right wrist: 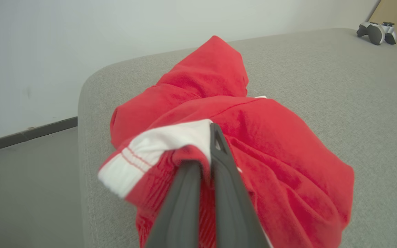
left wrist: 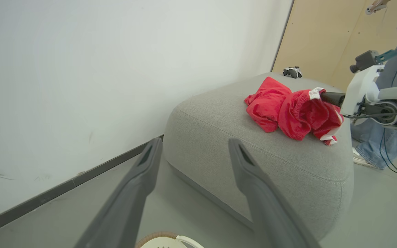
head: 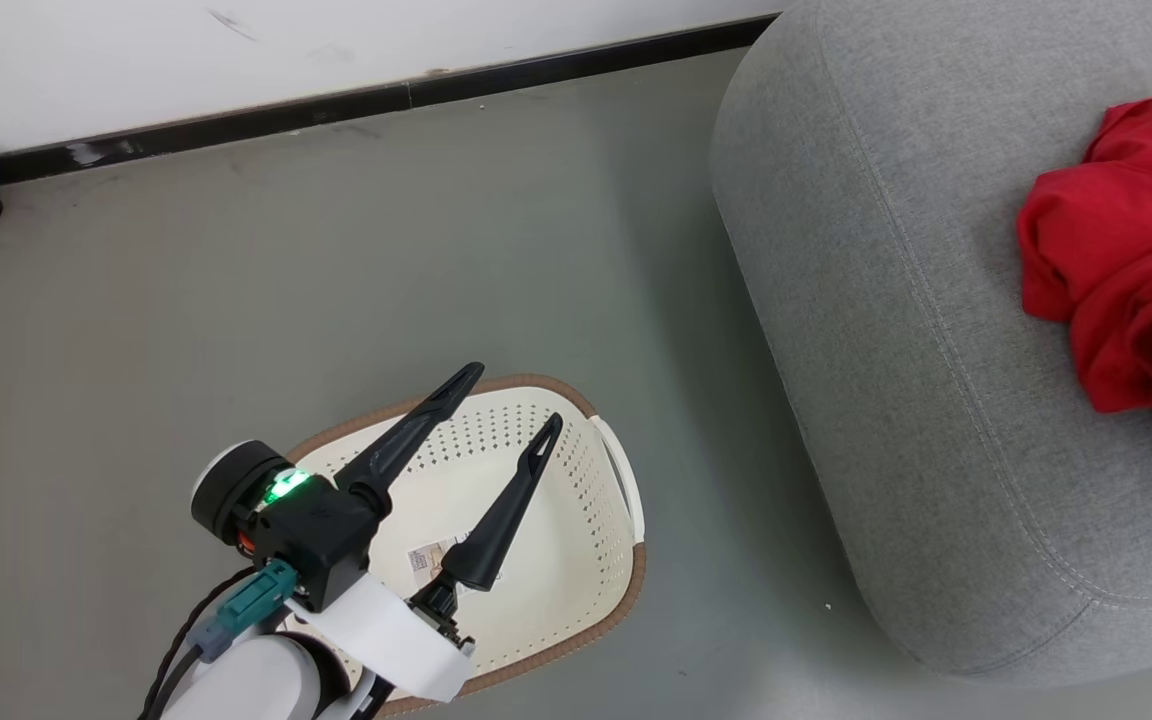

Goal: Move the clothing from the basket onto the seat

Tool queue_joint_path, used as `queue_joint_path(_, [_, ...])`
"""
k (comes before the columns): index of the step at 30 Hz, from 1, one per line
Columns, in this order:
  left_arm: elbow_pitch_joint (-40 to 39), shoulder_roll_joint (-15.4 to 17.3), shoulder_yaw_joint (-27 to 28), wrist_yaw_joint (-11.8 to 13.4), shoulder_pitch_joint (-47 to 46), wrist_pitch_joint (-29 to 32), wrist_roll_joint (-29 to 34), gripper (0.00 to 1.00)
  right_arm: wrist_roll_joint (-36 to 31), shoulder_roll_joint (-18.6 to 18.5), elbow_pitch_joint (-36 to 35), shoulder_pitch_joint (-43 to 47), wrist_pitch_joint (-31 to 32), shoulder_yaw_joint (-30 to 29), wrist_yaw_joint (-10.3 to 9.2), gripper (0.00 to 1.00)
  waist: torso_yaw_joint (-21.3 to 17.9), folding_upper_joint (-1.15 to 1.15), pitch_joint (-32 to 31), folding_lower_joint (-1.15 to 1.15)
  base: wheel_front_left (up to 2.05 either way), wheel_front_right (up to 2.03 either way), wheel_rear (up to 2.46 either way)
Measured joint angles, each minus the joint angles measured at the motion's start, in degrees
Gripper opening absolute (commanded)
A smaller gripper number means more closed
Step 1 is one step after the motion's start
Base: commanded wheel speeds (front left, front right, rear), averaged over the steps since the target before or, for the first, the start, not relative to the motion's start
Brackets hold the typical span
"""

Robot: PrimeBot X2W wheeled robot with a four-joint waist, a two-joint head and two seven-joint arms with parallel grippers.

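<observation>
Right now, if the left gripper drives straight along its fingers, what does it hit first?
Probably the rounded near end of the seat: the open left gripper aims at it, its line passing above the basket. Depth is unclear from these views.

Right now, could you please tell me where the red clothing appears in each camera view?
Head view: the clothing lies at the right edge, on the seat.
Left wrist view: upper right of centre, atop the seat.
Right wrist view: centre, white trim pinched in the right gripper.
Shared landmark: the grey seat beneath it.
</observation>
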Motion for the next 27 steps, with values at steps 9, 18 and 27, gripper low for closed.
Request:
queue_joint_path(9, [0.6,-0.5,-0.3,0.0,-0.2,-0.5,0.0,1.00,0.0,-0.6,1.5,-0.2,-1.4,-0.7,0.00,1.00,-0.6,0.00,-0.8,0.00,0.00,0.00,0.00])
queue_joint_path(18, [1.8,-1.6,-0.4,0.0,-0.2,-1.5,-0.1,1.00,0.9,-0.5,1.9,0.1,-2.5,-1.0,0.00,1.00,-1.6,0.00,-2.2,0.00,0.00,0.00,0.00])
queue_joint_path(27, [3.2,-2.2,-0.1,0.0,-0.2,-2.8,-0.4,1.00,3.0,0.2,-0.6,5.6,-3.6,-1.0,0.00,1.00,-2.8,0.00,-4.2,0.00,0.00,0.00,0.00])
